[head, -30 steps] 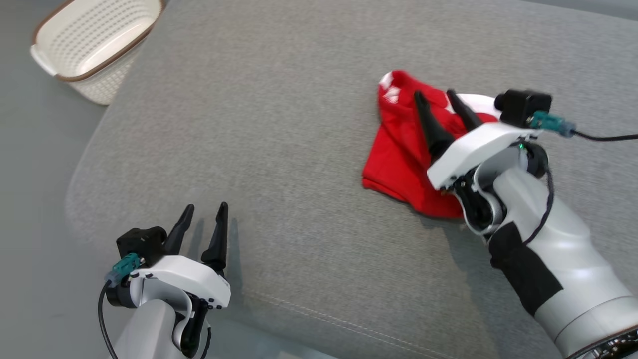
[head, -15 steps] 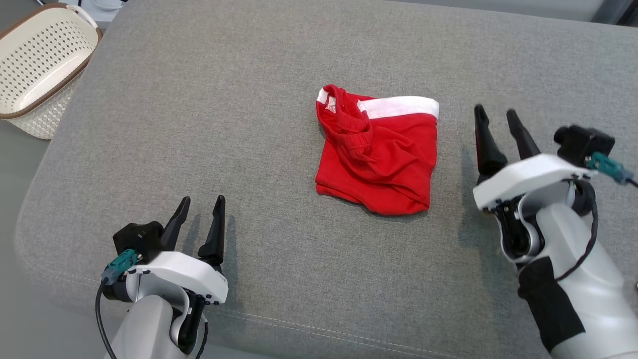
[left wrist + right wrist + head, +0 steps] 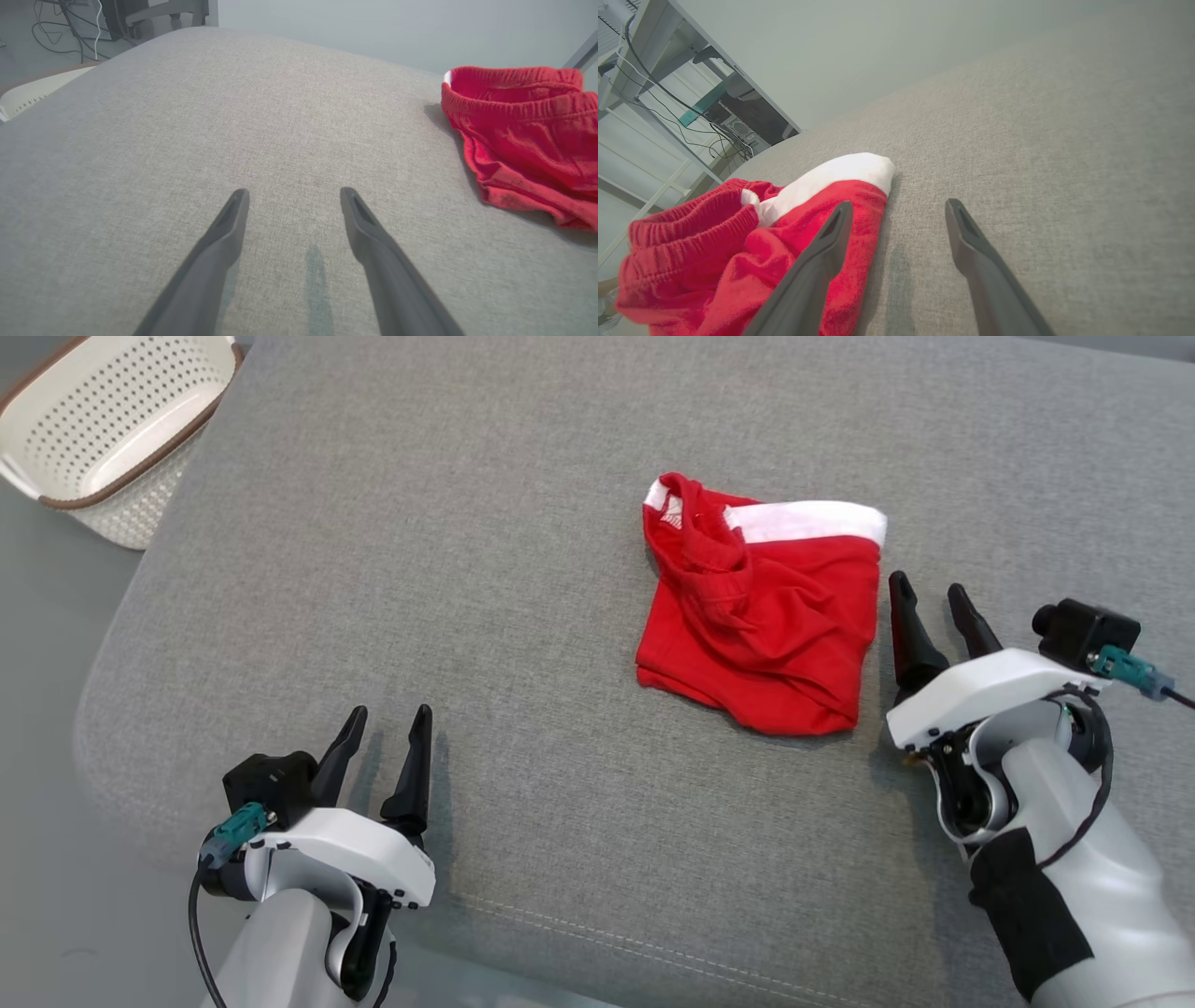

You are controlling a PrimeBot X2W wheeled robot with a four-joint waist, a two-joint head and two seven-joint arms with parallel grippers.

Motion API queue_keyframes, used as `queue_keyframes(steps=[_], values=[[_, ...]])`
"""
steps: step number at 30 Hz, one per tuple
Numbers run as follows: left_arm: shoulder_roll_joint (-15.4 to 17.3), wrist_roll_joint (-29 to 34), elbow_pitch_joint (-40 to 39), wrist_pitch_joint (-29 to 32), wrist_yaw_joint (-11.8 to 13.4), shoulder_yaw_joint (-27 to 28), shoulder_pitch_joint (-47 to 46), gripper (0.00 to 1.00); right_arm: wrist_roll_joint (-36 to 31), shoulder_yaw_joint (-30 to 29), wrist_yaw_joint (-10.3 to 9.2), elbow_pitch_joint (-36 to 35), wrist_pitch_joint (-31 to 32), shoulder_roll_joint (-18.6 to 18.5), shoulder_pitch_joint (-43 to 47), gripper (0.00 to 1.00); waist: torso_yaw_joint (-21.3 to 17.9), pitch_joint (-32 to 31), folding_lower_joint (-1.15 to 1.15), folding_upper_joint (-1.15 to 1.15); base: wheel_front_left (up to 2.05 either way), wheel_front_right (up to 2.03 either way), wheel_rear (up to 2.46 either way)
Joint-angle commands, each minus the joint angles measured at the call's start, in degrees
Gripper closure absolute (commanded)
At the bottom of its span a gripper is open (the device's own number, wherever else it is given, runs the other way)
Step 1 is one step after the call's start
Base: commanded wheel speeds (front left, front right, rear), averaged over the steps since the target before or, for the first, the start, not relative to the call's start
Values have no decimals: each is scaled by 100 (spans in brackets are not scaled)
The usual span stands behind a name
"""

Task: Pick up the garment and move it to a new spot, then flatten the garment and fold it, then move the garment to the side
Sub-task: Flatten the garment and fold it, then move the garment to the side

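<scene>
**Red shorts lie loose on a grey cushion, with both pairs of fingers empty**

We see a pair of red shorts [image 3: 766, 625] lying in a rumpled heap on a wide grey cushion [image 3: 523, 523], right of the middle in the head view. A white band [image 3: 808, 521] runs along their far edge, and a gathered elastic waist is bunched at the far left corner. A pale plastic basket [image 3: 131, 513] stands off the cushion at the far left.

The right fingers [image 3: 907, 635] are spread apart and hold nothing. They sit just beside the near right edge of the shorts. In the right wrist view one finger crosses in front of the red cloth, and we cannot tell whether it touches it. The left fingers [image 3: 414, 765] are also spread and empty, well apart from the shorts, near the front edge of the cushion.

We judge the shorts light, soft and limp. They will sag and drag from whichever point is lifted, and they will not break or slip much. The thicker waist or the white band looks like the firmest place to pinch. Taking one corner with each pair of fingers should let the cloth hang open for flattening.
</scene>
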Motion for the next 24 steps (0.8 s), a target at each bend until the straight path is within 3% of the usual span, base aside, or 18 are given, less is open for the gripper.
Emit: queue_keyframes(steps=[1, 16, 19, 20, 24], values=[[166, -59, -130, -34, -41, 154, -62, 0, 14, 123, 24, -61, -66, 101, -152, 0, 70, 65, 0, 0, 0, 0, 0], [160, -188, -143, -34, -41, 69, -140, 0, 148, 663, 24, 726, -66, 101, -623, 0, 351, 229, 0, 0, 0, 0, 0], [151, -202, -139, -34, -41, 48, -151, 0, 200, 858, 24, 936, -50, 101, -709, 5, 402, 211, 0, 0, 0, 0, 0], [147, -206, -136, -34, -41, 40, -149, 0, 200, 911, 24, 1016, -49, 101, -741, 11, 416, 200, 0, 0, 0, 0, 0], [128, -221, -118, -34, -41, 29, -125, 0, 200, 1039, 24, 1307, -38, 101, -876, 100, 471, 160, 0, 0, 0, 0, 0]])
